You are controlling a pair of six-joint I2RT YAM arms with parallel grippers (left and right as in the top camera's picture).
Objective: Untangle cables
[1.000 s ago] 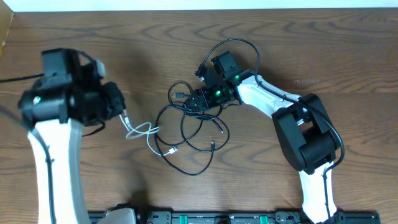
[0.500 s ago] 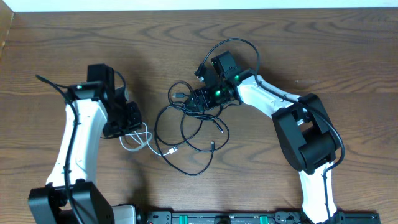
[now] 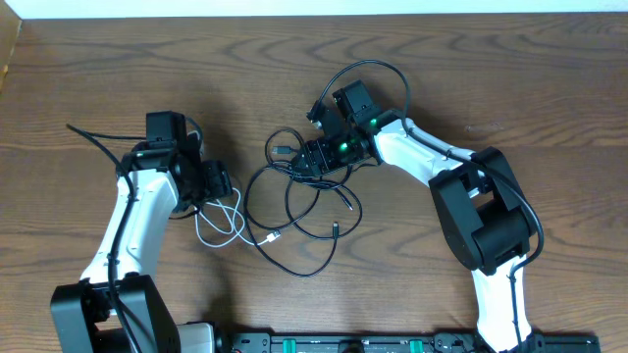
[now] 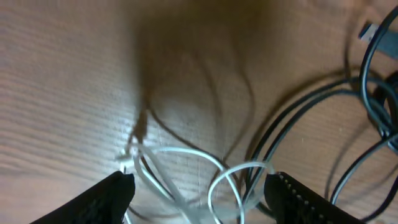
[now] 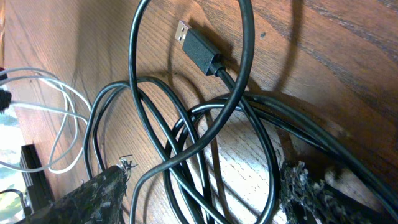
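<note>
3 cams: one fixed top-down, two wrist close-ups.
Overhead looks straight down on the wood table, far enough to take in L arm, R arm & the whole cable tangle. L wrist cam sits v. close to the tabletop, facing down btwn its own L fingertips at the white cable; pic blurry. R wrist cam equally close, looking down btwn its R fingertips onto black loops & a USB plug. Shared: white cable, black loops appear in all 3; plug clear in overhead + R wrist.
</note>
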